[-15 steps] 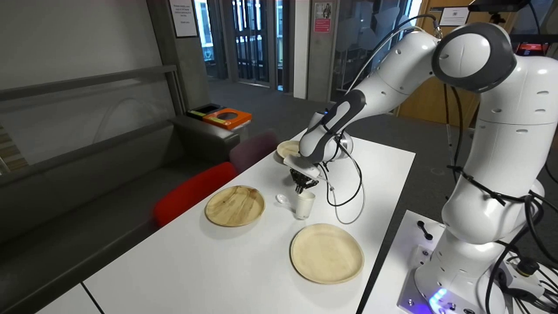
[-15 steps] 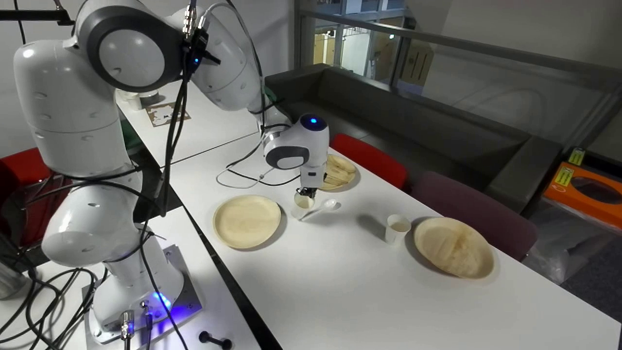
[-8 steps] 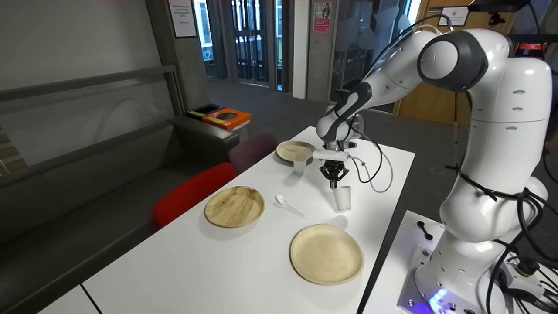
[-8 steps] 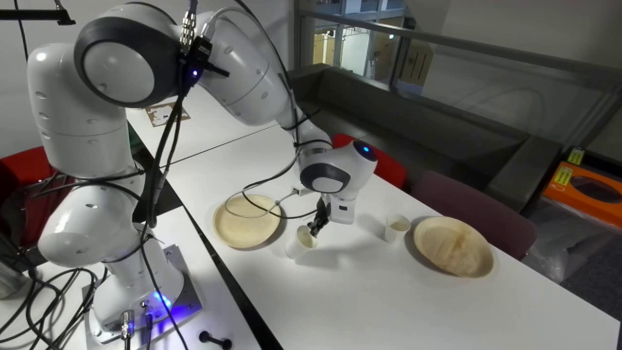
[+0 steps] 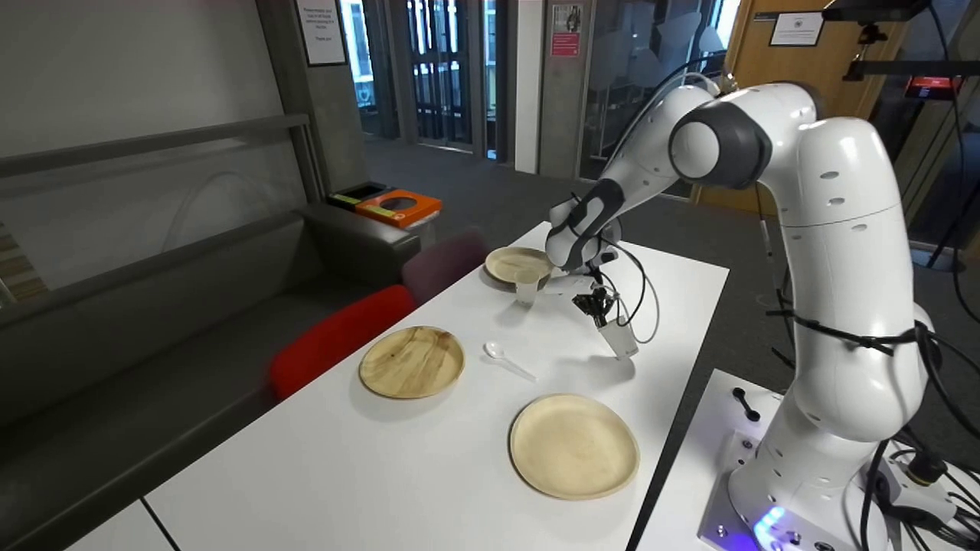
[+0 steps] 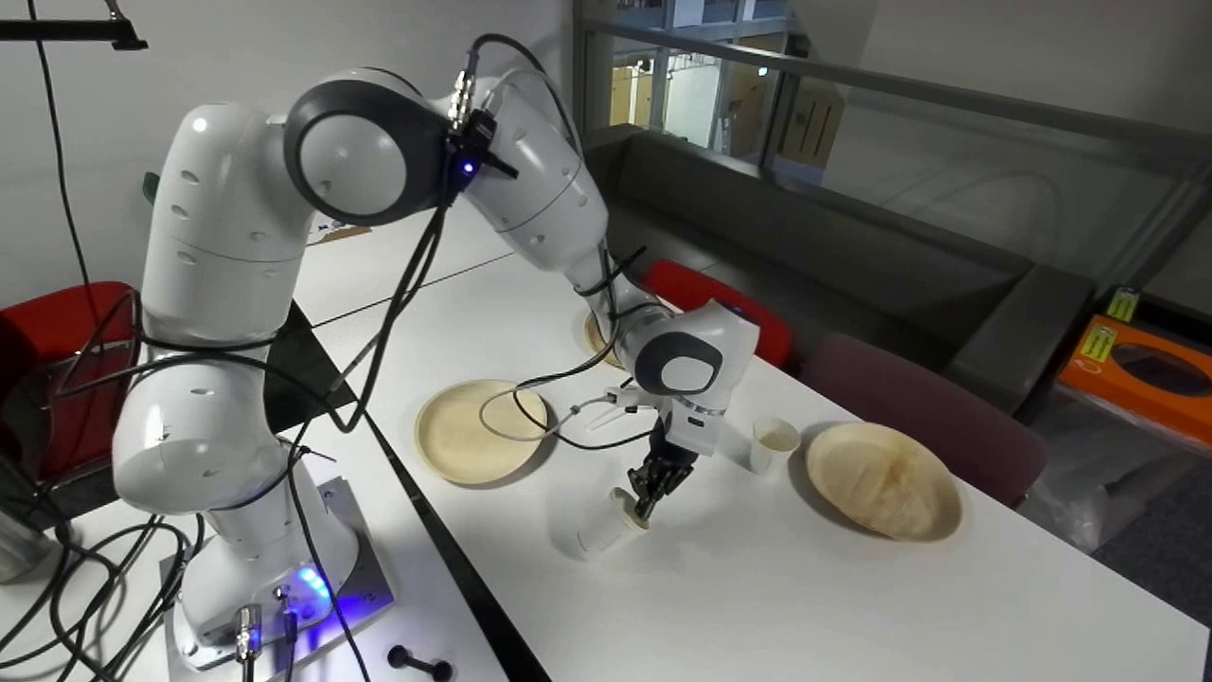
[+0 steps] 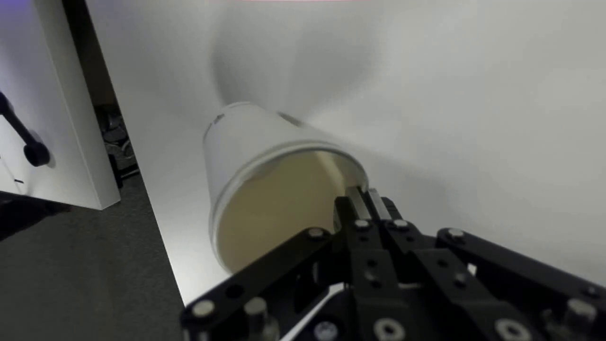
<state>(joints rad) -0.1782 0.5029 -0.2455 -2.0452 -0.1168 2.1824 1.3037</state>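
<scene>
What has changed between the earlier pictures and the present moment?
The gripped white cup moved away from the spoon, toward the table edge facing the robot's base, and now tilts more. The end effector stays shut on its rim; nothing was released. The spoon, second cup and three plates stayed in place.

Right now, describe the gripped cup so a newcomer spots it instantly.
On the white table, follow the robot arm down to the gripper. The white cup is pinched there by its rim. It is tilted, unlike the upright cup beside a tan plate.
</scene>
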